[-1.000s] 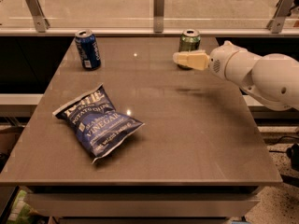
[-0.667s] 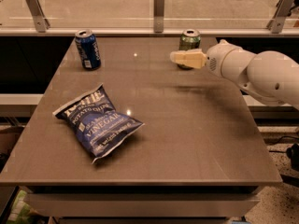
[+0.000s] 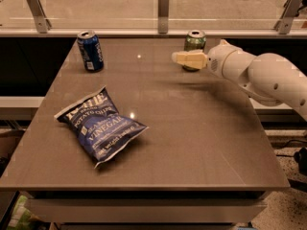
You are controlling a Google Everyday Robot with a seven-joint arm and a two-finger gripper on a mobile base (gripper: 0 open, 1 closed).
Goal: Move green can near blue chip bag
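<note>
While I read the single camera view, I log the conditions below, working from the far edge of the table toward the near edge.

Table [image 3: 201, 147]: a brown, flat, slightly glossy top that fills most of the view. Beyond its far edge I see a pale ledge carrying upright metal posts [image 3: 163, 11].

Green can [image 3: 195, 39]: it stands upright near the far edge, right of centre, with its silver top facing up. As the camera sees it, its lower part is covered by the gripper.

Gripper [image 3: 184, 59]: cream-coloured, it is mounted on the white arm [image 3: 268, 78] that enters from the right edge. It points left and sits clear of the tabletop, with a soft shadow on the surface below it. From this camera it lies in front of the green can. I see it side-on, so I cannot tell whether it is open or closed, nor whether it touches the can.

Blue chip bag [image 3: 100, 126]: it lies flat on the near left part of the table. The foil is crinkled, and the white lettering "VINEGAR" faces up, running diagonally. The bag is well apart from both the green can and the gripper.

Dark blue can [image 3: 90, 51]: it stands upright near the far left corner. It is well apart from the green can and beyond the bag.
</note>
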